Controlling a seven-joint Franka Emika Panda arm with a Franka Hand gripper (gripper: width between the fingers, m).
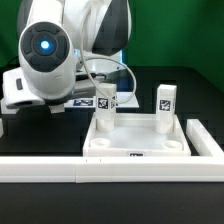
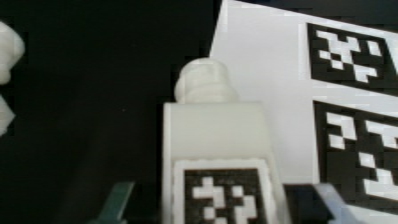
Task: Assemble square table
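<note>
— Pincer (image 2: 219, 207)?
— Partly closed, fingers (image 2: 125, 205) flanking a leg block (image 2: 214, 120) beside the marker board (image 2: 294, 70). Actual contact, I can't tell.
— Square table top (image 1: 110, 148)?
— On the tabletop (image 1: 200, 100), against the border rail (image 1: 50, 172), with upright legs (image 1: 105, 103) (image 1: 165, 100) near its far corners.

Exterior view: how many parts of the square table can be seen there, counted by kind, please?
White plastic square tray-like tabletop: 1
Small white tagged leg blocks: 3
Total: 4
</note>
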